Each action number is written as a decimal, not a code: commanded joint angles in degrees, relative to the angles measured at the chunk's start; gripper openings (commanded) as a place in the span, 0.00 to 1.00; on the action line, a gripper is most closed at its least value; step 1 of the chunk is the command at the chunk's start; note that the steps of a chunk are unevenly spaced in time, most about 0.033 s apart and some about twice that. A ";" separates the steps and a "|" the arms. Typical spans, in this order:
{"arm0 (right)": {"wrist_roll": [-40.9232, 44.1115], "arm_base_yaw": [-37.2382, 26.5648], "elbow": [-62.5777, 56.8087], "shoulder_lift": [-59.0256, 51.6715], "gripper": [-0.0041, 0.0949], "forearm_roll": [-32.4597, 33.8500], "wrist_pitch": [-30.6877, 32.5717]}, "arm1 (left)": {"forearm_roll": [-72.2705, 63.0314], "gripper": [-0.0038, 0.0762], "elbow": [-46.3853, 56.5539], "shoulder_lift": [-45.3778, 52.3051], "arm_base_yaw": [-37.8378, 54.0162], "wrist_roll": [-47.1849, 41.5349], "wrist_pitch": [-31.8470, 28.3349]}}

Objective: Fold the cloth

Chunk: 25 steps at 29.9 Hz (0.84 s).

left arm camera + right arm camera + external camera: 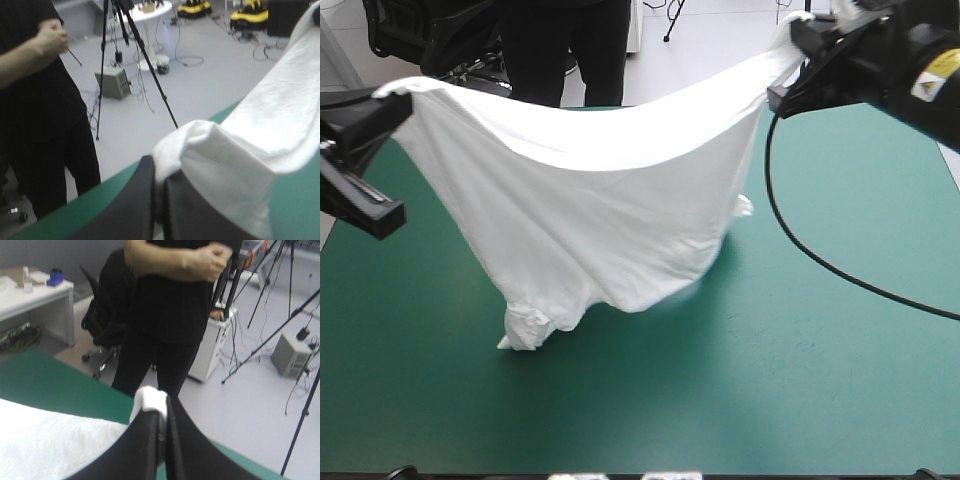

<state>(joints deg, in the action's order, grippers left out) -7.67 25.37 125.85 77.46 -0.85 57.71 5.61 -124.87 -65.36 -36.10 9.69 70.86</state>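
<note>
**Shirt strung up between two arms**

From above, the T-shirt hangs like a hammock between the left jaws and the right jaws. Each holds an upper corner high, so the cloth drops open. Only its crumpled lowest tip rests on the teal-green worktop.

Along the left wrist, the black jaws are clamped on a bunched white corner, and the sheet runs off ahead of them.

Along the right wrist, the jaws pinch a small white tuft at their tips.

I'd guess the shirt is being stretched out to lay it flat.
</note>
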 commanded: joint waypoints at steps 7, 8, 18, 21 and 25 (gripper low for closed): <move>0.10 -0.29 11.83 -5.36 0.02 0.18 -7.18 | -8.74 0.04 -9.26 0.46 -0.38 5.76 -20.40; 0.10 -0.29 12.11 -5.92 0.02 0.09 -7.56 | -10.78 0.04 -9.57 0.46 -0.38 7.02 -22.49; 0.10 -0.29 12.22 -8.37 0.02 -0.17 -10.98 | -14.17 0.04 -9.81 -1.30 -0.38 12.91 -30.44; 0.10 -0.29 12.22 -7.10 0.02 0.47 -12.79 | -9.80 0.04 -9.81 -3.49 -0.38 12.22 -31.72; 0.56 -0.29 12.22 -4.00 0.02 0.85 -16.00 | 0.91 0.04 -9.81 -8.15 -0.38 4.04 -33.78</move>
<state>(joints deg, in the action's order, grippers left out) -7.62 25.37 137.15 71.47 -0.78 48.21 -0.62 -134.20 -70.35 -36.10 19.49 42.85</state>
